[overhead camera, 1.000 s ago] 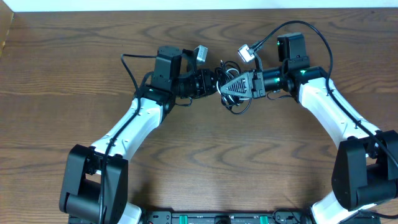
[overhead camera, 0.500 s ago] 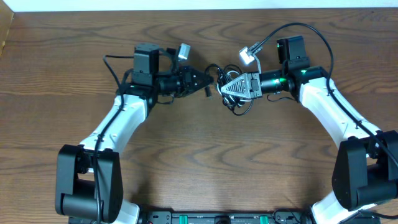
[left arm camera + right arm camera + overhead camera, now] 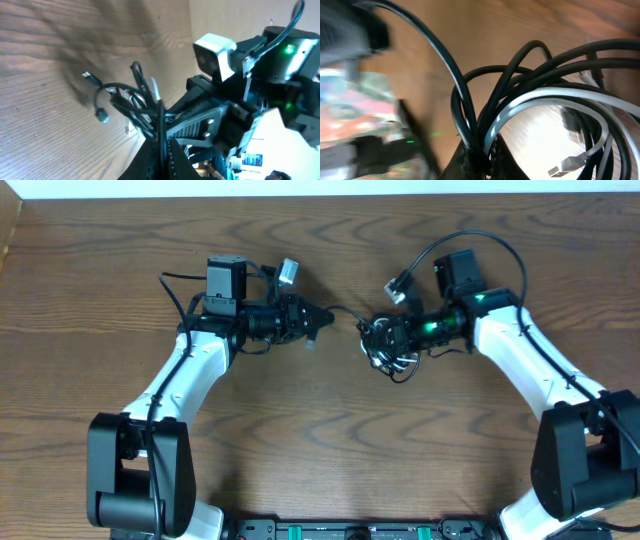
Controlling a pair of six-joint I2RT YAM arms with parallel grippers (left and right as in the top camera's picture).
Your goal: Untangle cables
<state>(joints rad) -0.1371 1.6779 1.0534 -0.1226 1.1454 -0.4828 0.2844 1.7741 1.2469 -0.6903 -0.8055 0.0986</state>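
Our left fingers [image 3: 318,318] are clenched on a single black cable [image 3: 346,311]. It runs nearly straight to the right, into the knot of cables [image 3: 390,356] at the far middle of the table [image 3: 320,440]. Our right fingers [image 3: 379,337] meet that knot from the right and are clamped onto several of its black loops. The two sets of fingers point at each other, near but apart, with the one strand spanning the gap. From the right wrist we see a white cable [image 3: 545,97] curling through the black loops. From the left wrist a small plug end [image 3: 103,117] dangles at the knot's left edge. We cannot tell whether the knot touches the table.
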